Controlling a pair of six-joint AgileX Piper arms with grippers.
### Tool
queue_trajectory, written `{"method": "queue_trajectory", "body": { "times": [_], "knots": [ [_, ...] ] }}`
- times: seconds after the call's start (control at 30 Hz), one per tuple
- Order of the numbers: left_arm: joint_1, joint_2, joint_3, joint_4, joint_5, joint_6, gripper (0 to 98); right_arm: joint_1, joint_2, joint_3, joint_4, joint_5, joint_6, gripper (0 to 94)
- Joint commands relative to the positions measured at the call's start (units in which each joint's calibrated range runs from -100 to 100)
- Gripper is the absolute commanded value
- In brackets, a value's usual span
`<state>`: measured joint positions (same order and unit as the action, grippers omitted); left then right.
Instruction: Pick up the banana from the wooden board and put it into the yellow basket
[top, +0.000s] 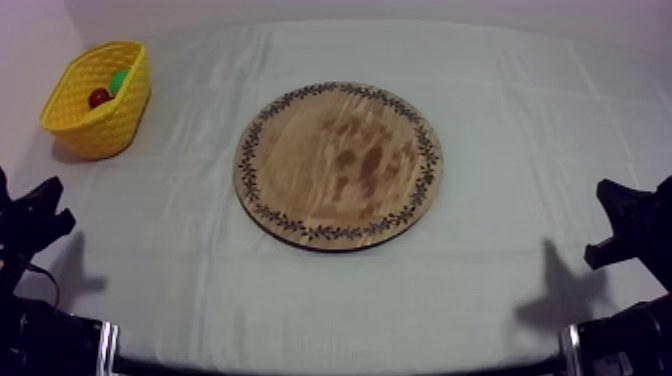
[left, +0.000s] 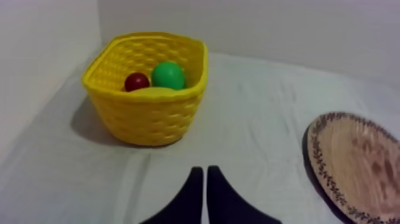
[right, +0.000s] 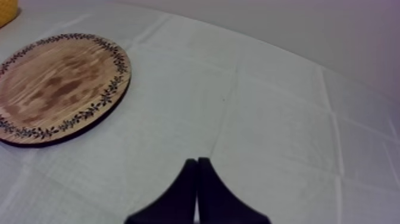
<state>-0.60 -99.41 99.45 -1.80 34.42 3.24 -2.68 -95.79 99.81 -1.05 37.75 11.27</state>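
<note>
Left gripper shut to a narrow black wedge near the grey-white clothed table left edge, right gripper likewise by the right edge, round wooden board with a patterned rim at table centre, yellow woven basket at the far left corner, left wrist view looking into it, small red fruit touching a round green toy fruit.

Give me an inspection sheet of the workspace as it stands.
surface: grey-white cloth, creased, flat
job's things: board mid-table, its top bare; basket at the far left corner, upright
clutter: small red fruit and green fruit side by side inside the basket
pincers: left pincer shut, pointing at the basket; right pincer shut, beside the board; both hold nothing
cables: a thin wire at the left pincer
surroundings: pale wall behind the table
</note>
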Motion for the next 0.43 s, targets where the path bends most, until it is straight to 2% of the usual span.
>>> {"method": "queue_trajectory", "body": {
  "times": [0.0, 0.13, 0.4],
  "knots": [
    [0.0, -0.1, 0.1, -0.07, -0.3, 2.4, 0.0, 0.0, 0.0, 0.0, 0.0, 0.1, 0.0, 0.2],
    [0.1, -0.3, 0.2, -0.11, -0.5, 4.0, 0.0, 0.0, 0.0, 0.0, 0.0, 0.1, 0.0, 0.2],
    [0.1, -0.3, 0.2, -0.13, -0.5, 4.4, 0.0, 0.0, 0.0, 0.0, 0.0, 0.1, 0.0, 0.2]
  ]
}}
